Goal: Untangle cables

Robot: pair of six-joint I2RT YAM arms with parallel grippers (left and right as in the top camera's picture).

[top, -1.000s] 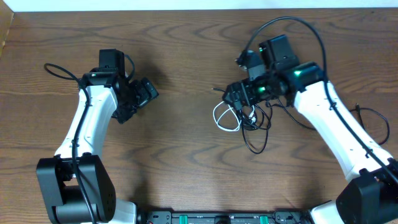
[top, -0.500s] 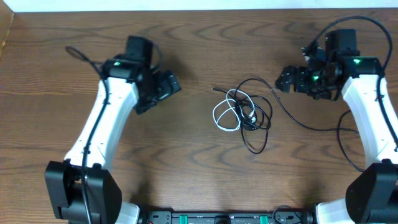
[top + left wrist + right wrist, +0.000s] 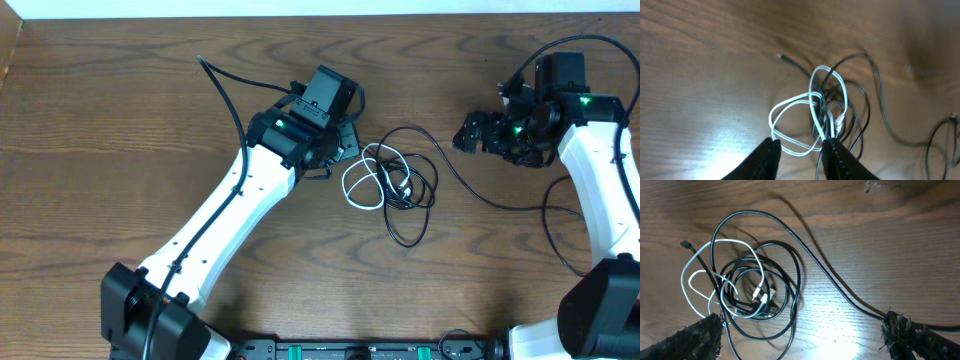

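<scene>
Wood-grain surface (image 3: 100, 130) lies bare around my left arm on the left side and along the near strip below the tangle. Its far edge shows at the top of the overhead view against a pale band (image 3: 300, 8), and its left edge cuts the upper-left corner. Both cables lie knotted together near the middle. The white cable (image 3: 813, 102) sits in loose loops on the tangle's left side, and the black cable (image 3: 815, 265) coils through and around it, with one long strand trailing off to the right. The left pincer (image 3: 801, 145) hovers at the tangle's left rim, fingers partly spread, a white loop showing between the tips; whether they touch it I cannot tell. The right pincer (image 3: 801, 322) is spread wide, holding nothing, well right of the tangle, the trailing black strand passing close by one finger.
</scene>
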